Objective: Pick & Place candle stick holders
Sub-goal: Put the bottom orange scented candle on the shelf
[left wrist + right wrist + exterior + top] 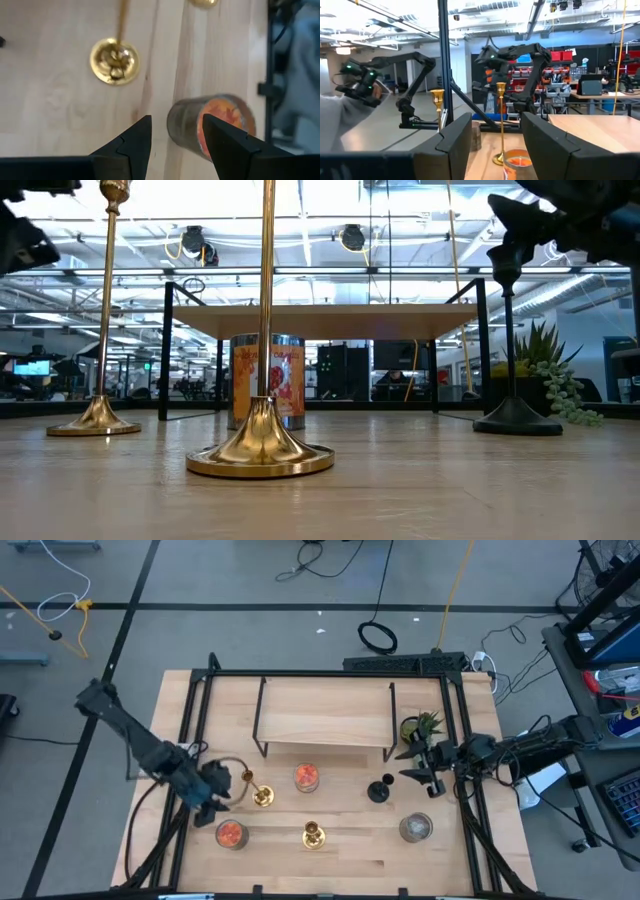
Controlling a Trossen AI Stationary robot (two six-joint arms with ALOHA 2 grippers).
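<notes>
Three candle stick holders stand upright on their round bases on the wooden table. One gold holder [262, 796] is at the left, one gold holder [313, 833] is near the front middle, and the black holder [378, 790] is right of the middle. My left gripper [222, 790] hovers open and empty just left of the left gold holder, whose base shows below it in the left wrist view [114, 61]. My right gripper [412, 773] is open and empty, held level just right of the black holder and apart from it. It faces across the table toward the gold holders [500, 125].
A low wooden shelf on black legs [325, 715] stands at the back. Two orange jar candles [306, 776] [231, 833] stand among the holders, and a grey one [415, 828] stands at the front right. A small green plant [425, 727] is beside my right gripper. Black frame rails [190, 720] run along both sides.
</notes>
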